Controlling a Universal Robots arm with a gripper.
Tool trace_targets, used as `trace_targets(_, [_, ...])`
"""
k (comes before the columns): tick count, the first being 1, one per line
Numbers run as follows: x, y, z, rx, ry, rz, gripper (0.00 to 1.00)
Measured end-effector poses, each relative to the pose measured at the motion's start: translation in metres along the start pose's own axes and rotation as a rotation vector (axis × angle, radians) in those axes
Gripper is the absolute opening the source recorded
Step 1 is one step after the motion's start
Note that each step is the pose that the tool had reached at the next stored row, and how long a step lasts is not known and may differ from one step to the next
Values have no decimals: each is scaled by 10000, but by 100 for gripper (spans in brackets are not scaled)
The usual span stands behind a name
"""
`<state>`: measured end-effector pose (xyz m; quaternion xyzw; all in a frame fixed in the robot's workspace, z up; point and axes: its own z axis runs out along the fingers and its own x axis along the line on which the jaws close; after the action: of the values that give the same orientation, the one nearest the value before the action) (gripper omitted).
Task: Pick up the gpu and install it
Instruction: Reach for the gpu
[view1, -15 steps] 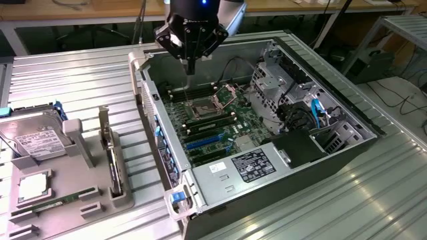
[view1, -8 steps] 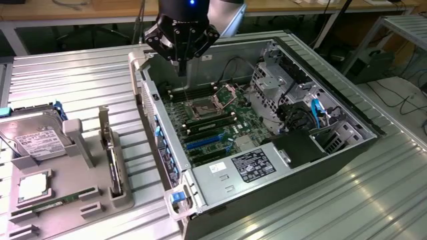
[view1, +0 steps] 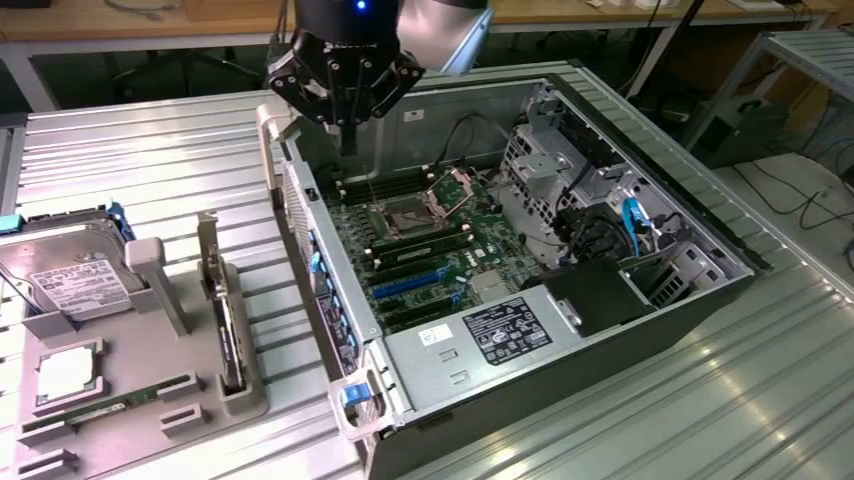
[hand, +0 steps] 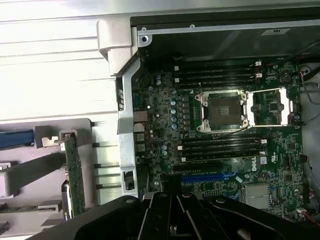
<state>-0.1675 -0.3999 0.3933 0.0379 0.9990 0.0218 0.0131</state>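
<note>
Ribbed worktop (view1: 160, 160): grey tray (view1: 140, 355) at eight o'clock holds the gpu (view1: 224, 320) upright; closed, empty jaws hover over the open case (view1: 427, 385).

Hard drive (view1: 74, 280) cut off at exterior view's left; PSU label (view1: 507, 330) txt unreadable

A ribbed metal desk (view1: 147, 160) spreads beneath the jaws; beyond them stands a wooden workbench (view1: 80, 22), and cables (view1: 801, 195) cross the floor (view1: 761, 172).
</note>
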Motion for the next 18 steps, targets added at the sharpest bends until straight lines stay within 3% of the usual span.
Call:
trace_targets(4, [129,-15,-4,1,1,-1,11])
trace_targets(18, [418,-45,-12,0,0,0,11])
